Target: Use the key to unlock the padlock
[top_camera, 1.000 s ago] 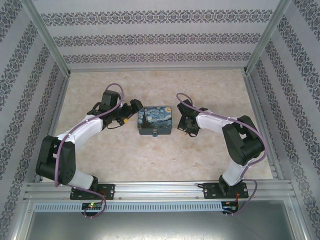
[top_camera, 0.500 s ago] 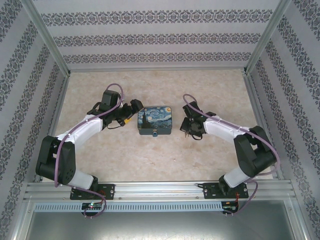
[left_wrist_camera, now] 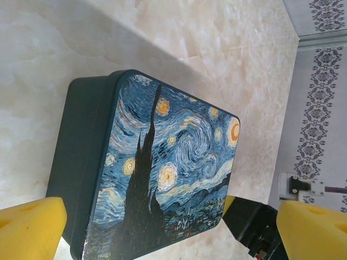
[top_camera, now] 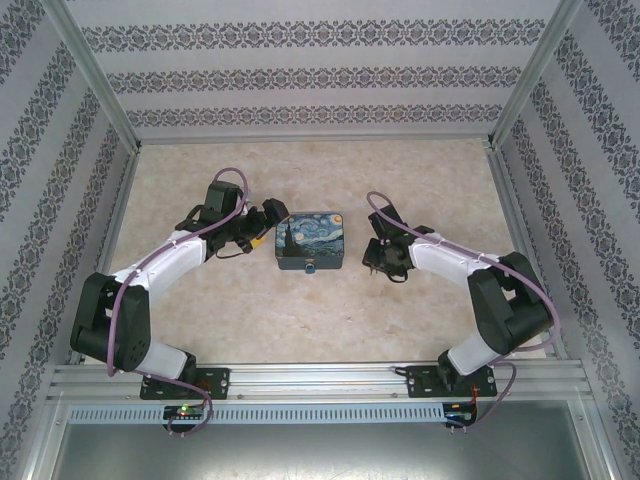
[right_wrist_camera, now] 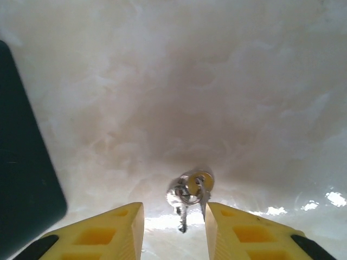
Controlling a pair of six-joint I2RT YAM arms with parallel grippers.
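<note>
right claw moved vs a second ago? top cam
Yes. In the top view the right claw has backed away from the tin, shifting right and slightly down in frame; the tin has stayed put.

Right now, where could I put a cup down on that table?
The beige marbled tabletop is bare between the painted night-sky tin and the back wall, and again between the tin and the aluminium rail. Beside the tin it is crowded: the left end effector on one side, the right end effector over the small silver key on the other.
</note>
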